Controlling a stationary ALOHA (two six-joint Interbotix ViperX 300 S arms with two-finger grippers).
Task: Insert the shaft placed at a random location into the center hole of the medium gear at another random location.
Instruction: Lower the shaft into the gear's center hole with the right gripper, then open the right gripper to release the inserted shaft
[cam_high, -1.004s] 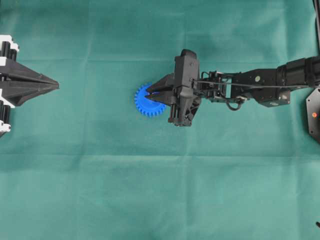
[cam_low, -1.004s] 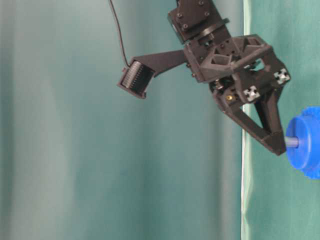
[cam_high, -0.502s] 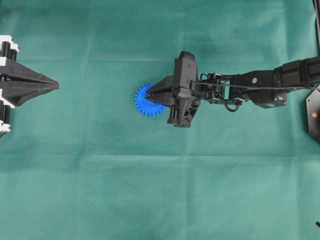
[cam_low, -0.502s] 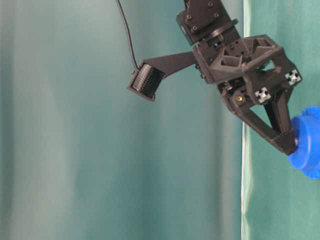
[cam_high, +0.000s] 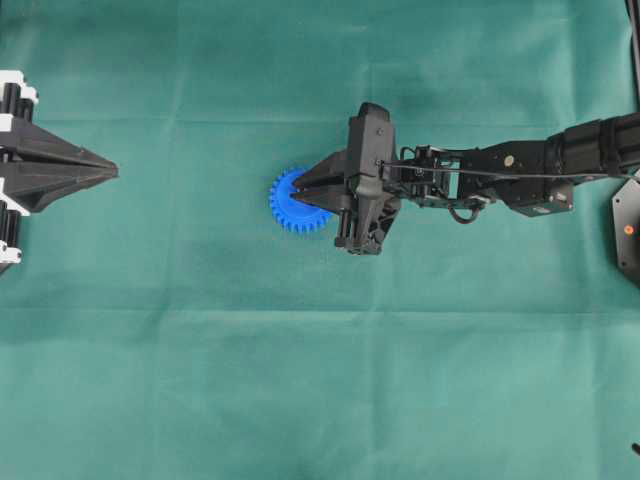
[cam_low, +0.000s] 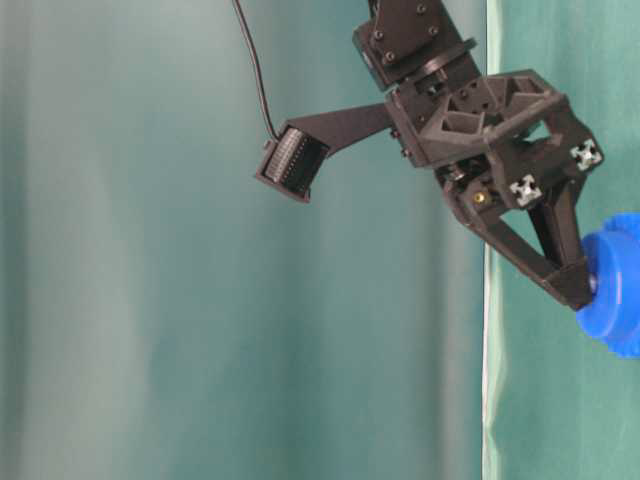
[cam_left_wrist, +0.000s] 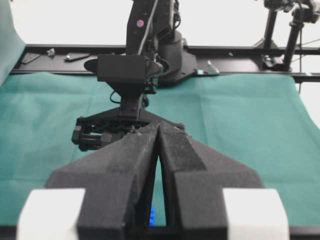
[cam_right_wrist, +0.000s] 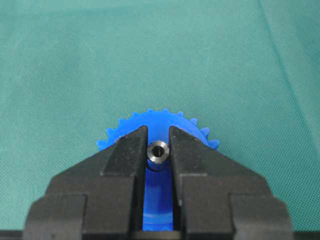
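Observation:
The blue medium gear (cam_high: 285, 210) lies flat on the green cloth near the middle. My right gripper (cam_high: 294, 184) reaches over it from the right and is shut on the shaft (cam_right_wrist: 158, 151), a short silvery pin seen end-on between the two fingers. In the right wrist view the gripper (cam_right_wrist: 158, 142) sits over the gear (cam_right_wrist: 155, 120), and the shaft stands at the gear's middle, hiding the center hole. From table level the fingertips (cam_low: 580, 290) touch the gear's hub (cam_low: 615, 300). My left gripper (cam_high: 113, 172) rests shut at the far left, well away from the gear, its jaws (cam_left_wrist: 158, 126) together and holding nothing.
The right arm (cam_high: 500, 175) stretches in from the right edge. A black plate (cam_high: 628, 225) sits at the right border. A black rail (cam_left_wrist: 240, 50) and stands run along the far side of the cloth in the left wrist view.
A second ago a stretch of shaft showed between the fingertips and the gear. The right gripper has since moved down onto the hub. Nothing has moved in the last half second.

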